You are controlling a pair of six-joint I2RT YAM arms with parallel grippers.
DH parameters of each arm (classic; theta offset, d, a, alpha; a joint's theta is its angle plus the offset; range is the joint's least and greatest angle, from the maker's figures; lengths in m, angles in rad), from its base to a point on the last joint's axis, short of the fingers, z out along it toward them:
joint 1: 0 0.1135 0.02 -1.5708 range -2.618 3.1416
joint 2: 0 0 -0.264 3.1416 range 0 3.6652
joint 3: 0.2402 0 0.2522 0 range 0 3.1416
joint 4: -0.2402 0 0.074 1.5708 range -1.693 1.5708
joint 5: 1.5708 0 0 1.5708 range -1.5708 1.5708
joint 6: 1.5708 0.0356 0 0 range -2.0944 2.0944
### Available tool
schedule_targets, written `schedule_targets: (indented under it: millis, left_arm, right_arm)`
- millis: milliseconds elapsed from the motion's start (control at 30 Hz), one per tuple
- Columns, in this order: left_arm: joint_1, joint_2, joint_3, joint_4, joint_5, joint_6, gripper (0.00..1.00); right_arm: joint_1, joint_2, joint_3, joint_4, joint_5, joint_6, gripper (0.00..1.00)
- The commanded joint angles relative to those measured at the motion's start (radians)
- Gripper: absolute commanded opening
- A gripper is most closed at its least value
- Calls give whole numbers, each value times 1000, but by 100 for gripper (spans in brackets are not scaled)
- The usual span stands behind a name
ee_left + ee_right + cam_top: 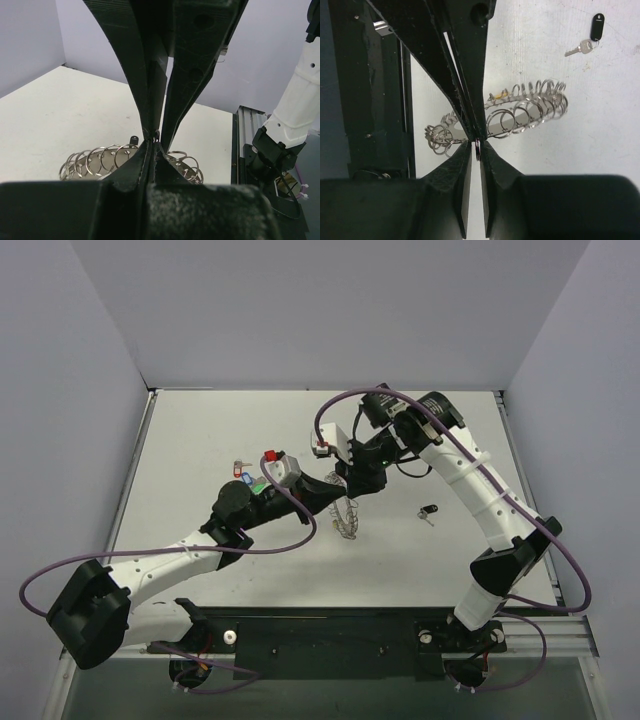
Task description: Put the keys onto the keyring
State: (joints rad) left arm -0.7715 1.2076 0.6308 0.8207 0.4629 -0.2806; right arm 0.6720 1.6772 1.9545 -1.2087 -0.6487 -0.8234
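Left end effector (156, 137), right end effector (476, 144) clenched on keyring (520, 112), well clear of table (200, 440) edges

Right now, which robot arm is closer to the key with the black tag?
Right. The right arm runs beside the black-tag key; the left arm is across the keyring from it.

A robotics lab cell. Plain pale-grey partition walls (300, 310) box in a white tabletop (200, 430); two white-and-black robot arms (170, 565) trailing purple cables (585, 585) are bolted to a black base plate (330, 640).
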Motion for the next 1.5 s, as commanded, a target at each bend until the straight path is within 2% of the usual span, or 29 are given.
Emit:
schedule_targets:
  millis: [0,67,333,367,400,467,533,667,833,1033,1167,1467]
  left_arm:
    - [3,-42,14,115,-12,-17,0]
    - [3,-45,12,115,-12,-20,0]
    - [15,-29,6,153,-15,-84,0]
    - [18,-22,7,155,-9,-112,7]
    - [24,-23,7,150,-1,-126,25]
    - [32,-32,-3,132,11,-147,42]
    - [35,-72,-13,77,5,-150,51]
    - [40,-144,-13,-69,2,-103,56]
    - [43,-161,-11,-134,58,-74,55]
    - [35,-86,-8,4,112,-91,35]
    - [-5,-16,26,78,125,-75,33]
    - [-94,41,86,1,99,46,31]
  right_arm:
    - [-11,-42,-6,-15,-51,15,6]
    - [-12,-43,-6,-15,-55,15,0]
    - [-17,-50,-14,-18,-65,21,0]
    - [-18,-50,-14,-15,-65,26,0]
    - [-18,-47,-16,-12,-63,41,0]
    - [-25,-47,-20,0,-62,79,0]
    - [-34,-43,-23,17,-60,136,0]
    - [-63,-65,-43,17,-98,136,0]
    - [-107,-94,-87,-28,-131,35,0]
    - [-138,-134,-152,-95,-198,-101,0]
    - [-147,-149,-186,-117,-213,-163,0]
    - [-158,-154,-207,-206,-213,-313,0]
